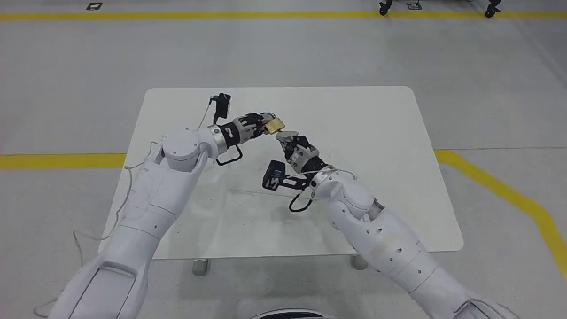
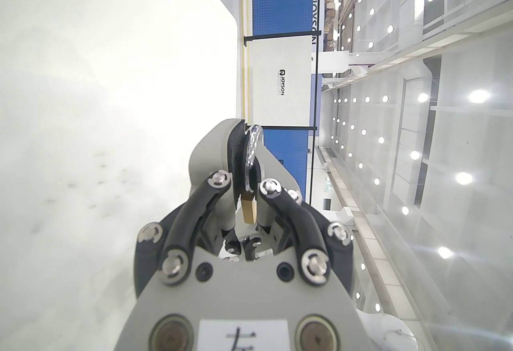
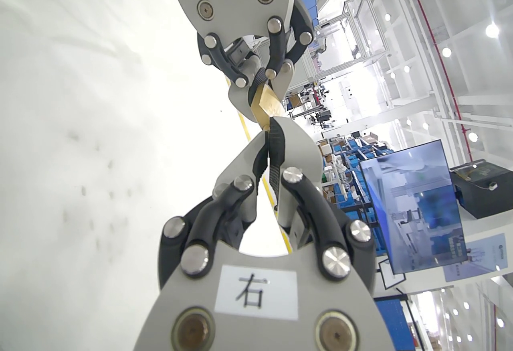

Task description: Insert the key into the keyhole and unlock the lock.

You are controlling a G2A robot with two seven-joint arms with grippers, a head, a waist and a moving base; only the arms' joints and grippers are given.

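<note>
A brass padlock [image 1: 275, 125] is held above the middle of the white table, with my left gripper [image 1: 265, 124] shut on it. In the left wrist view its silver shackle [image 2: 252, 152] sits between the fingertips and the brass body [image 2: 249, 210] lies toward the palm. My right gripper [image 3: 269, 146] is shut, its tips touching the end of the padlock [image 3: 267, 104]. The key is almost wholly hidden between the right pads [image 3: 276, 152]. In the top view the right gripper [image 1: 285, 139] meets the padlock from the near right.
The white table [image 1: 381, 142] is bare around both arms, with rounded corners and open floor beyond its edges. A yellow floor line [image 1: 496, 186] runs past the right side.
</note>
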